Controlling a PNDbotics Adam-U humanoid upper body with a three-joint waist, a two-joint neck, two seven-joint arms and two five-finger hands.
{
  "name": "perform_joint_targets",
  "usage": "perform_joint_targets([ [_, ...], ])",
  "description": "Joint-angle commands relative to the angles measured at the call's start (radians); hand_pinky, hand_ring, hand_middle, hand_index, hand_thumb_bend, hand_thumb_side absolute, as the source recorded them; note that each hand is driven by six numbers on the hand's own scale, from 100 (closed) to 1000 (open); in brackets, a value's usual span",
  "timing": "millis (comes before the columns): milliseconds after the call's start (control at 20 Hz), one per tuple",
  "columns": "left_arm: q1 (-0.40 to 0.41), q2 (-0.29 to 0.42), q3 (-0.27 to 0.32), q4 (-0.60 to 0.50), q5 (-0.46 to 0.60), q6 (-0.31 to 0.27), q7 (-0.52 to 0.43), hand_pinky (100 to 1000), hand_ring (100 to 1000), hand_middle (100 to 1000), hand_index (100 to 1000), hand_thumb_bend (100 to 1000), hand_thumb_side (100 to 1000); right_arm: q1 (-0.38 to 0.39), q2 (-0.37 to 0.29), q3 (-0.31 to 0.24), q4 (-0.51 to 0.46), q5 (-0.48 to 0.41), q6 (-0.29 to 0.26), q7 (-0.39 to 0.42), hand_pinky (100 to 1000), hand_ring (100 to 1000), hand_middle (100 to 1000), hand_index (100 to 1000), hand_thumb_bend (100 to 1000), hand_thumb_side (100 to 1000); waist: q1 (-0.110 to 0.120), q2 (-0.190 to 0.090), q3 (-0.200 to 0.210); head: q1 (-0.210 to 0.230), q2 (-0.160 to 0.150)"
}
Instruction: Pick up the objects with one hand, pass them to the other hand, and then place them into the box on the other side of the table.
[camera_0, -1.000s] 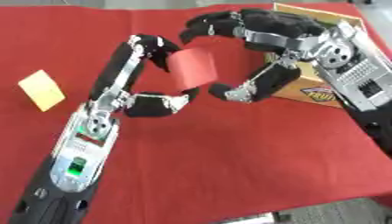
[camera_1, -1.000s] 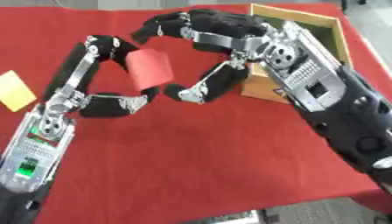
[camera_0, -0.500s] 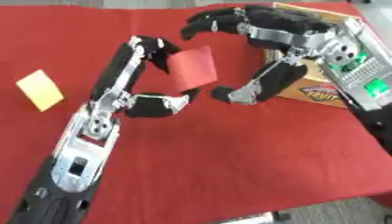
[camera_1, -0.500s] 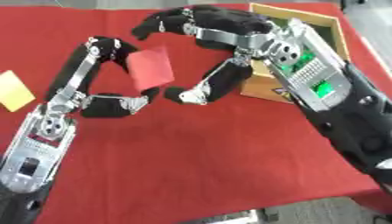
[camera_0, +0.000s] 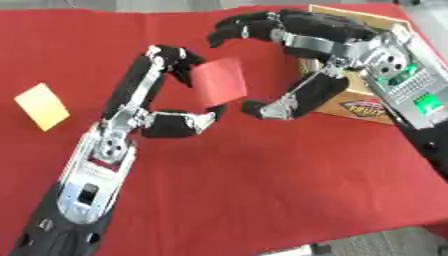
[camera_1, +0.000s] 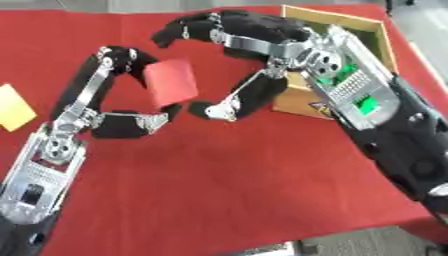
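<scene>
Holding a red block (camera_0: 219, 82) above the red tablecloth (camera_0: 262, 180), the left hand (camera_0: 171, 102) pinched it between fingers at its top edge and thumb at its lower edge.

Right hand (camera_0: 302, 60): fingers spread wide and curved, arched over the block's upper right, thumb just beside its lower corner; contact with the block could not be told. Cardboard box (camera_1: 346, 55): at the table's right side, behind the right hand. Yellow block (camera_0: 41, 106): on the cloth, far left.
</scene>
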Motion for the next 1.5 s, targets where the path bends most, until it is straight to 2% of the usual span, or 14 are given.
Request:
perform_joint_targets([
  [50,-0.013,-0.007,-0.006,-0.029,0.006,-0.005,-0.001,571,512,361,481,100,100,-0.010,-0.020,-0.004,0.013,0.022,-0.016,-0.002,965,1000,858,963,329,274,-0.001,-0.013,0.000,-0.005,-0.012],
  [650,-0.015,-0.008,-0.014,-0.053,0.025,-0.008,-0.005,571,512,361,482,100,100,-0.011,-0.012,0.004,0.045,0.045,-0.035,-0.016,960,1000,841,937,299,251,-0.003,-0.009,0.004,-0.008,-0.010],
  [750,-0.015,-0.008,-0.015,-0.052,0.027,-0.007,-0.008,572,512,362,482,100,100,-0.011,-0.010,0.004,0.043,0.030,-0.026,-0.024,958,1000,814,915,262,219,-0.004,-0.008,0.003,-0.007,-0.009],
  [800,-0.015,-0.008,-0.016,-0.051,0.027,-0.005,-0.010,572,513,362,483,100,100,-0.011,-0.010,0.004,0.041,0.018,-0.018,-0.029,956,1000,777,881,212,176,-0.004,-0.008,0.003,-0.007,-0.008],
  [1100,-0.014,-0.010,-0.015,-0.034,0.022,0.000,-0.017,573,515,362,483,100,100,-0.011,-0.010,0.004,0.014,-0.062,0.026,-0.056,948,1000,690,803,135,110,-0.004,-0.006,0.001,-0.006,-0.007],
  [1250,-0.014,-0.011,-0.014,-0.029,0.023,-0.001,-0.016,574,515,363,483,100,100,-0.011,-0.011,0.003,0.003,-0.088,0.041,-0.060,939,999,650,771,126,100,-0.004,-0.006,0.001,-0.007,-0.005],
  [1500,-0.015,-0.012,-0.016,-0.028,0.033,-0.005,-0.014,577,517,365,486,100,100,-0.013,-0.008,0.005,0.005,-0.098,0.045,-0.059,915,944,578,705,114,100,-0.004,-0.006,0.001,-0.010,-0.005],
])
